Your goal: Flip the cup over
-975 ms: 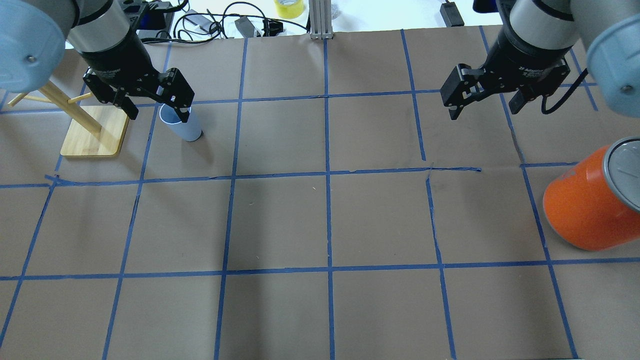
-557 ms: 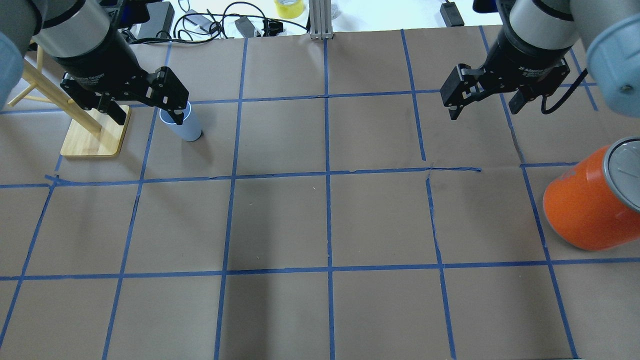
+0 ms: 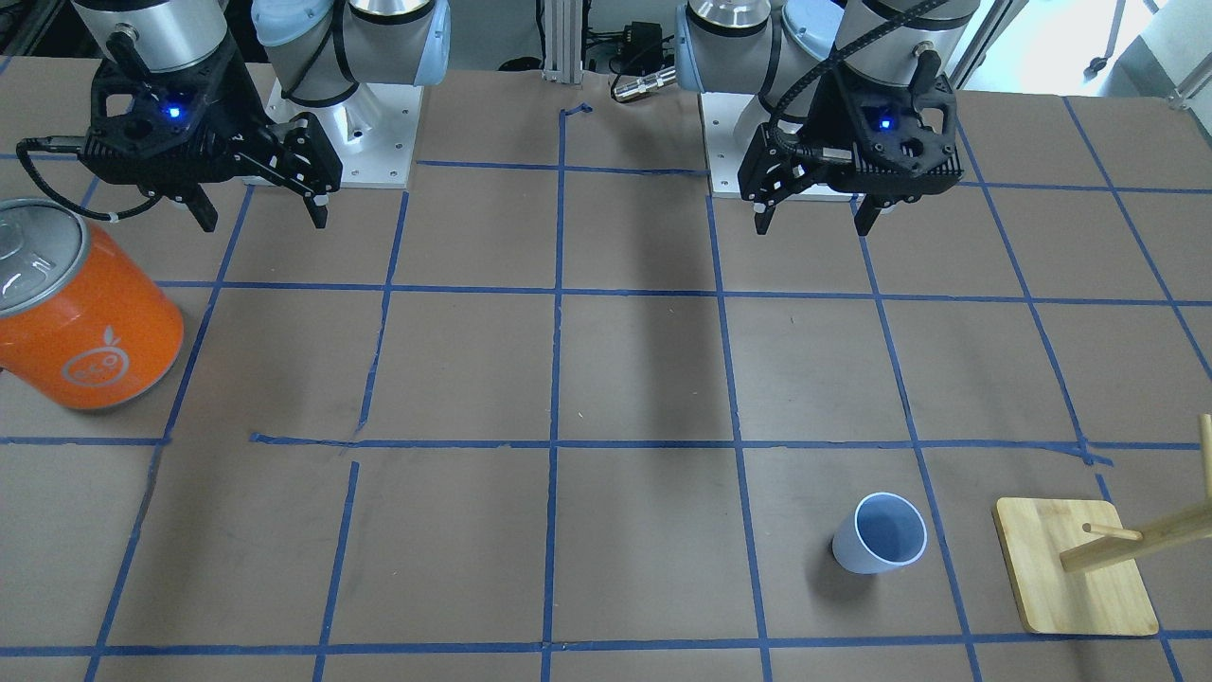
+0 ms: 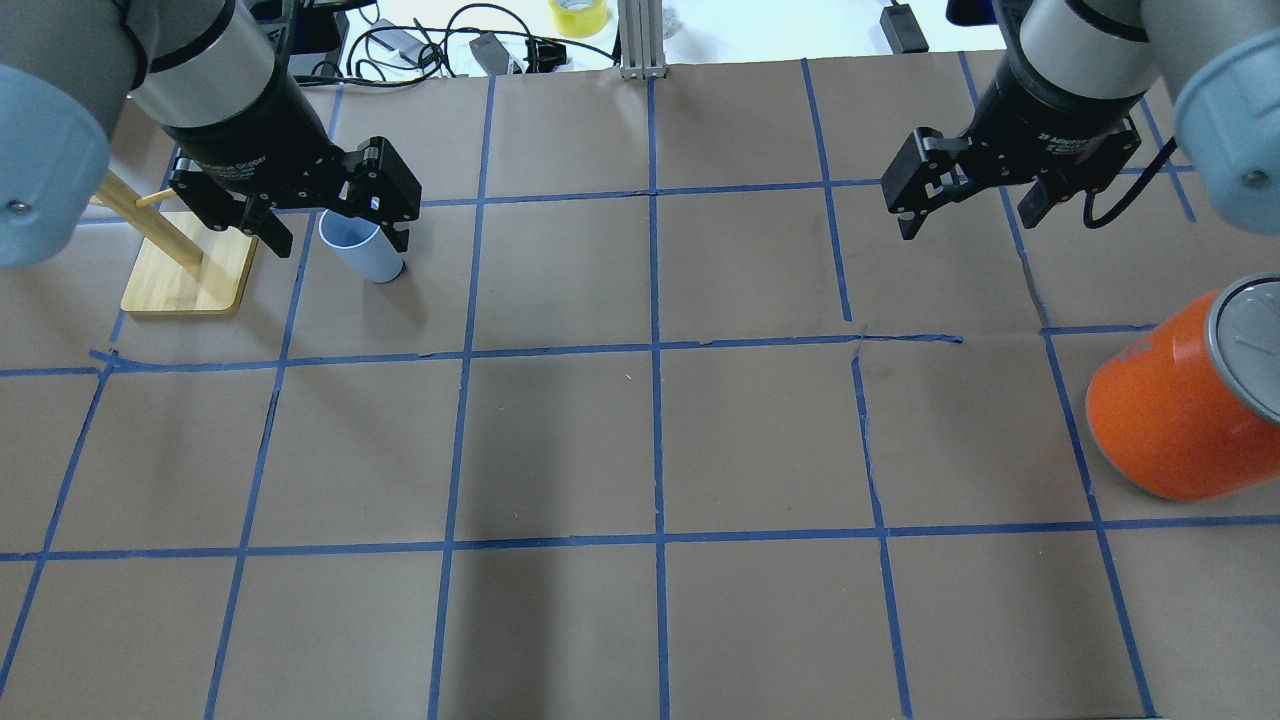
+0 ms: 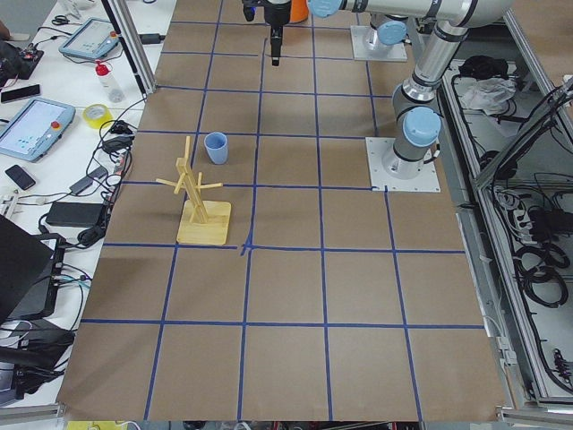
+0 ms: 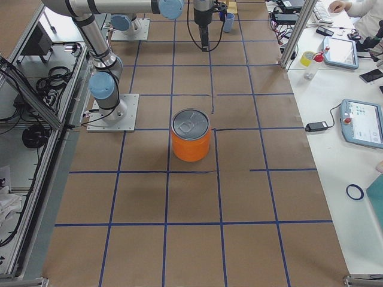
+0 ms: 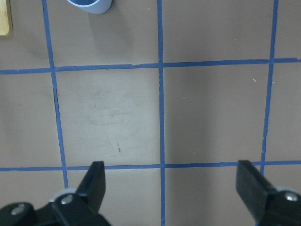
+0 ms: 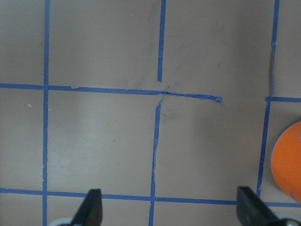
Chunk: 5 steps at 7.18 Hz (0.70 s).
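The cup (image 3: 879, 533) is small, pale lavender-blue and stands upright with its rim up, next to the wooden stand. It also shows in the overhead view (image 4: 362, 250), the exterior left view (image 5: 216, 147) and at the top edge of the left wrist view (image 7: 89, 4). My left gripper (image 4: 335, 228) is open and empty. It hangs well above the table, back from the cup toward the robot's base (image 3: 814, 223). My right gripper (image 4: 968, 220) is open and empty, far from the cup (image 3: 256, 218).
A large orange can (image 4: 1180, 400) with a silver top stands on my right side, also in the front view (image 3: 80, 322). A wooden peg stand (image 4: 185, 265) on a flat base is beside the cup. Cables and tape rolls lie beyond the far table edge.
My left gripper swung left, then back to the right, and now frames the cup in the overhead view. The cup and the right arm have not moved.
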Available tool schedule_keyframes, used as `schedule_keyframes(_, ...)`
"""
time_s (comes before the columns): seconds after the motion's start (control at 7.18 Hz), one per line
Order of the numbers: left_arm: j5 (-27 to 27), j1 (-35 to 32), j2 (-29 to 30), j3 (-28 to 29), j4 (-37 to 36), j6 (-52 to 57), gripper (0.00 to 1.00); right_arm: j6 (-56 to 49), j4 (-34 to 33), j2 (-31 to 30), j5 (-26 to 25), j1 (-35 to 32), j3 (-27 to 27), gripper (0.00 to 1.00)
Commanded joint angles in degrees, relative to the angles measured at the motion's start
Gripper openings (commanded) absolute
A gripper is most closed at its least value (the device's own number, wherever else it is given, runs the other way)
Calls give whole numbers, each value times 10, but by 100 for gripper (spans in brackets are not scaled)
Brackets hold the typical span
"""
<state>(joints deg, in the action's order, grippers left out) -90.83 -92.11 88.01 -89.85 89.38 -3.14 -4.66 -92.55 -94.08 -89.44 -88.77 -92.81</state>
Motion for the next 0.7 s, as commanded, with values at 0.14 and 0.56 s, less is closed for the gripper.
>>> schedule_keyframes(0.14,1,-2,2,2,-17,-1,100,0,0,-1,0,0,0,100)
schedule_keyframes(0.56,0,-2,1,6,-16,-1,100,0,0,0,1,0,0,100)
